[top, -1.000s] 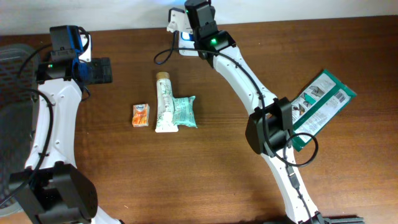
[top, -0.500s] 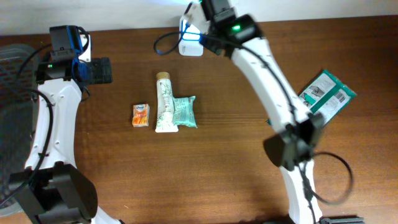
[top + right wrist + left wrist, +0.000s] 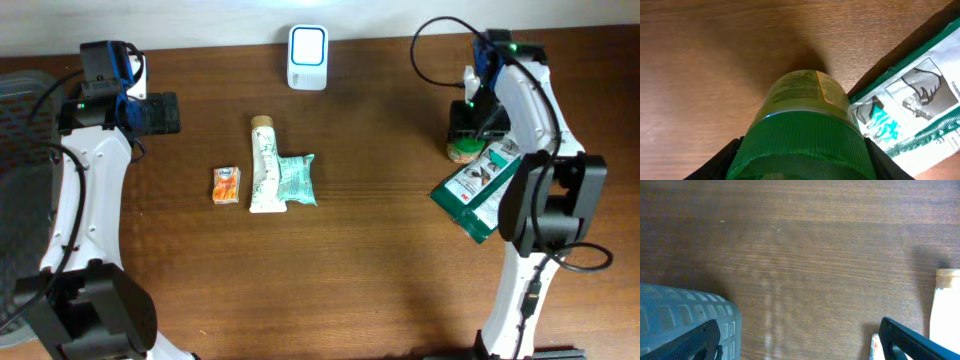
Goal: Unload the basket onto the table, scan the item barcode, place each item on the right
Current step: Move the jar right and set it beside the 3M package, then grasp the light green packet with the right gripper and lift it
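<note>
Wooden worktop (image 3: 350,260), grey basket (image 3: 675,315) at its left edge; left claw (image 3: 165,113) is spread wide with nothing in it, over bare wood beside the basket. Green box (image 3: 480,190) lies at the right. Right claw (image 3: 802,157) is clamped on the green cap of the yellow-labelled bottle (image 3: 805,92), which is upright just beside the box's upper corner and well apart from the white scanner (image 3: 307,58) at the far edge. Mid-worktop: white tube (image 3: 264,165), teal pack (image 3: 298,180) touching it, small orange packet (image 3: 227,186) just left.

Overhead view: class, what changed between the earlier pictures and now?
The right gripper swung from the white scanner at the far edge to the right side, holding a green-lidded jar beside the green-and-white box, which has not shifted. The left gripper, cream tube, orange packet and teal packet stayed put.
</note>
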Controlling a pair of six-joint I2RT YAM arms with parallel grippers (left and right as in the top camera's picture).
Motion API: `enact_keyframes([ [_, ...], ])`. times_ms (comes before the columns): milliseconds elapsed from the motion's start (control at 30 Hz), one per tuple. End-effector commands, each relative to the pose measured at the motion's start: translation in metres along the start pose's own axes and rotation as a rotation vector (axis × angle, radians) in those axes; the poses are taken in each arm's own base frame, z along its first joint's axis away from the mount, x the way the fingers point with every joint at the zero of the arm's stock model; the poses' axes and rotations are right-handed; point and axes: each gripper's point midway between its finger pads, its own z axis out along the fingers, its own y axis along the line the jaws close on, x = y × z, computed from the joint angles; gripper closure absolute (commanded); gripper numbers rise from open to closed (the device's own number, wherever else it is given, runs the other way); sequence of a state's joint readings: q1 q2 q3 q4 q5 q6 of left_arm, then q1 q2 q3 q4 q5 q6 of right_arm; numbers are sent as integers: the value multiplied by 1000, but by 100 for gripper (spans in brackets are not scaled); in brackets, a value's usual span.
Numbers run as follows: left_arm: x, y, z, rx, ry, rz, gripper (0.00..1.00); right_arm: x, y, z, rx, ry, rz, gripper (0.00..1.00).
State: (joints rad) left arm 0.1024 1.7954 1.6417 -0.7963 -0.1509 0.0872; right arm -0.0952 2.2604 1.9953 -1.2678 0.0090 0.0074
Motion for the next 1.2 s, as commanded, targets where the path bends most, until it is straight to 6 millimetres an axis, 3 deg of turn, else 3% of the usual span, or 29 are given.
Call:
enact_keyframes([
  [0, -3, 2, 1, -8, -5, 10, 1, -5, -14, -6, -12, -39, 49, 41],
  [33, -3, 2, 1, -8, -5, 10, 1, -5, -18, -6, -11, -38, 57, 1],
  [133, -3, 2, 1, -8, -5, 10, 1, -9, -10, -16, -91, -59, 68, 2],
  [167, -3, 2, 1, -8, -5, 10, 1, -13, -5, -32, -123, -80, 65, 2],
  [233, -3, 2, 1, -8, -5, 10, 1, -20, 10, -86, -182, -140, 45, 2],
  [300, -3, 2, 1, -8, -5, 10, 1, -14, 39, -127, -271, -162, 0, 2],
  [333, -3, 2, 1, -8, -5, 10, 1, -2, 74, -148, -354, -151, -55, 2],
  [367, -3, 2, 1, -8, -5, 10, 1, 5, 96, -151, -408, -131, -88, 2],
  [467, -3, 2, 1, -8, -5, 10, 1, 26, 176, -133, -525, -47, -227, 2],
  [500, -3, 2, 1, -8, -5, 10, 1, 34, 197, -120, -522, -19, -274, 8],
  [533, -3, 2, 1, -8, -5, 10, 1, 45, 218, -105, -518, 11, -322, 25],
  [567, -3, 2, 1, -8, -5, 10, 1, 59, 246, -85, -519, 38, -382, 56],
  [633, -3, 2, 1, -8, -5, 10, 1, 73, 282, -57, -521, 47, -411, 61],
  [767, -3, 2, 1, -8, -5, 10, 1, 89, 348, -19, -546, -15, -387, 84],
  [867, -3, 2, 1, -8, -5, 10, 1, 99, 373, 2, -493, -66, -337, 86],
  [933, -3, 2, 1, -8, -5, 10, 1, 103, 385, 1, -510, -85, -362, 86],
  [1033, -3, 2, 1, -8, -5, 10, 1, 104, 390, 2, -495, -99, -331, 85],
  [1167, -3, 2, 1, -8, -5, 10, 1, 119, 392, 17, -476, -51, -325, 85],
])
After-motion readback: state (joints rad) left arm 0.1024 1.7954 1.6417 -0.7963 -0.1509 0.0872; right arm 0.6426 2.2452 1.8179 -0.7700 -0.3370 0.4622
